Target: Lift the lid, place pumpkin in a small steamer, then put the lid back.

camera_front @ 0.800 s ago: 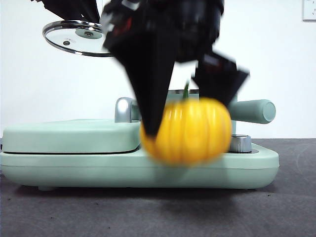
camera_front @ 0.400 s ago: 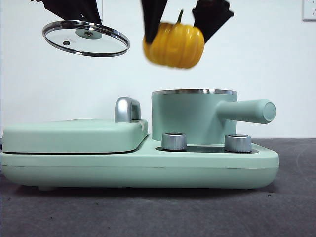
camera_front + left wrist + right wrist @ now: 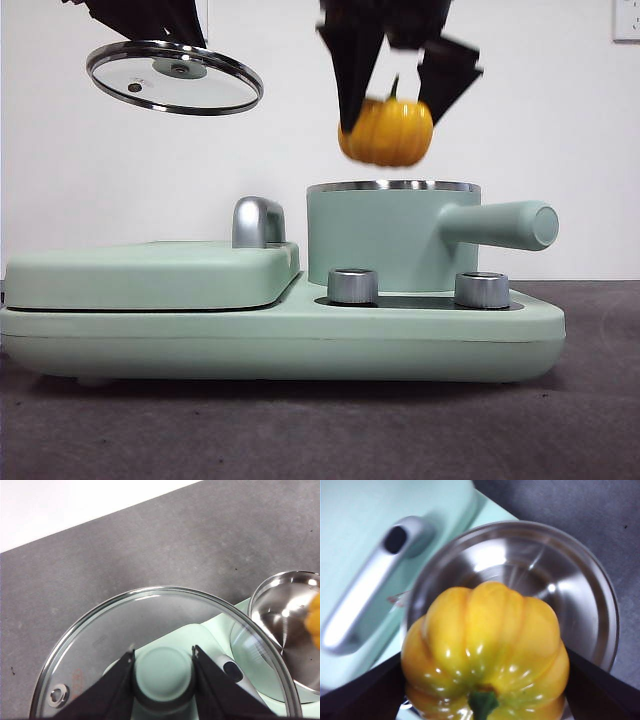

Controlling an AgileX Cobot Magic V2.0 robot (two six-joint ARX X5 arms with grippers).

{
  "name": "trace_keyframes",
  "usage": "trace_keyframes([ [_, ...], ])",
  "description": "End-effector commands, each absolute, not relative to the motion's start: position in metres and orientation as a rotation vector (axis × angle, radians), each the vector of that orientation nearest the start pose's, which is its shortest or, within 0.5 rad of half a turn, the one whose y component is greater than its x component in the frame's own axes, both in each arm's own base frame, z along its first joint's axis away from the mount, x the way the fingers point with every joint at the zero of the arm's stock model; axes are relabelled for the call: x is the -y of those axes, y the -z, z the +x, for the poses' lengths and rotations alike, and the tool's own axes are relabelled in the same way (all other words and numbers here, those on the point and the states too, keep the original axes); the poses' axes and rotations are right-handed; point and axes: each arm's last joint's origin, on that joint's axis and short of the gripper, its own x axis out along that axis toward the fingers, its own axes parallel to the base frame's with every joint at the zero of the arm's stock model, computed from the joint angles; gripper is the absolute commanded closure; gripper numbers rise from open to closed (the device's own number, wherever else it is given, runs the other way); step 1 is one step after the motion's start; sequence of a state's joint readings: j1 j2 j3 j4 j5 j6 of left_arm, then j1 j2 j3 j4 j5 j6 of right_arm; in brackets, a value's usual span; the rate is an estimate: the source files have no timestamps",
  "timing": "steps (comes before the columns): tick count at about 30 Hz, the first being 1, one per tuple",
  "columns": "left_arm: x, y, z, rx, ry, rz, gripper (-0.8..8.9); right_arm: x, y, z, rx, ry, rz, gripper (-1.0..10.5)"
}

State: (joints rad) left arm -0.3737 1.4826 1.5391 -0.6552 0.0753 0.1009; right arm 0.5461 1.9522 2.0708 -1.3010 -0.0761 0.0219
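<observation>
Right gripper (image 3: 398, 105) jaws pinching pumpkin (image 3: 387, 131), just above small steamer (image 3: 392, 236) mouth (aligned for drop). Left gripper (image 3: 163, 672) jaws clamped on lid (image 3: 174, 77) knob, held aside, clearing opening.

A wide mint-green base (image 3: 280, 345) sits on a dark grey, felt-like surface (image 3: 320, 430), with a plain white wall (image 3: 560, 120) behind it. On the base's left half lies a large flat mint-green griddle cover (image 3: 150, 272) with a chrome handle (image 3: 257, 221) standing near its inner edge, and two chrome dials (image 3: 352, 285) stand side by side on the dark panel of the right half, the second dial (image 3: 481, 289) nearer the base's right end. A small white wall plate (image 3: 627, 20) shows at the upper right corner of the front view.
</observation>
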Motion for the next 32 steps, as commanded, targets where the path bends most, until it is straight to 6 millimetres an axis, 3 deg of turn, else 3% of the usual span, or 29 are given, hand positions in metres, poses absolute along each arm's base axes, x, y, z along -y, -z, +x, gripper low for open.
trace_keyframes([
  [1, 0.119, -0.398, 0.293, -0.518, 0.467, 0.172, 7.99, -0.21, -0.33, 0.349, -1.206, -0.546, -0.289, 5.9],
  [7, 0.119, -0.398, 0.293, -0.516, 0.467, 0.171, 7.99, -0.213, -0.294, 0.368, -1.308, -0.528, -0.315, 5.9],
  [14, 0.119, -0.398, 0.294, -0.514, 0.467, 0.171, 7.99, -0.218, -0.274, 0.375, -1.353, -0.525, -0.334, 5.9],
  [32, 0.119, -0.399, 0.294, -0.51, 0.467, 0.171, 7.99, -0.22, -0.265, 0.379, -1.363, -0.525, -0.339, 5.8],
])
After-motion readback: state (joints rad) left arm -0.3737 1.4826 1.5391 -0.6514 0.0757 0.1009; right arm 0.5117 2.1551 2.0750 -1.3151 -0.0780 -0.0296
